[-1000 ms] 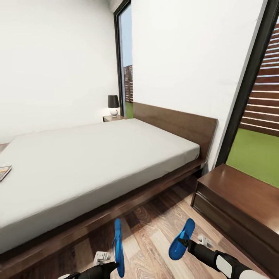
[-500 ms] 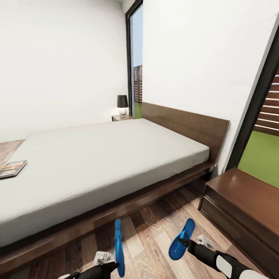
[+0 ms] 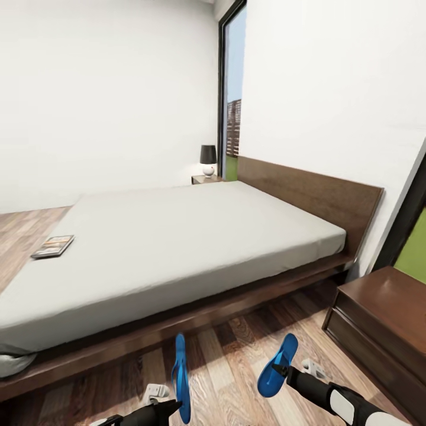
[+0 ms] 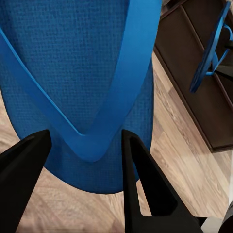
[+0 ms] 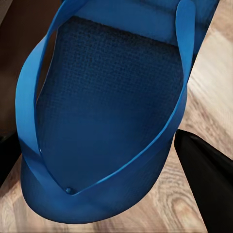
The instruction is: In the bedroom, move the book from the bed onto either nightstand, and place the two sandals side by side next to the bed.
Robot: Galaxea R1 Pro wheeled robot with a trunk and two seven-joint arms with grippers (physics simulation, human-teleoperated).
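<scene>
The bedroom's wood-plank floor is lying bare beneath both arms, with the bed just beyond them and the nightstand off to the right gripper's outer side. The left gripper is pinching one blue sandal held on edge, its fingers straddling the toe strap, while the right gripper is clamping the other sandal, tilted up over the planks (both dark fingers are showing at the wrist, one at each side of the sandal). The book is resting on the mattress, well beyond the left gripper and out to its left.

To set the pair down well, both arms should probably be lowering together, rolling each sole flat, toes pointing the same way, close beside the bed frame, releasing only once the soles are touching wood.

Against the earlier frames, the whole view is swinging left: the book is sliding from the picture's edge inward and the nightstand is drifting outward, while the sandals are sitting at the same spots in the grippers.
</scene>
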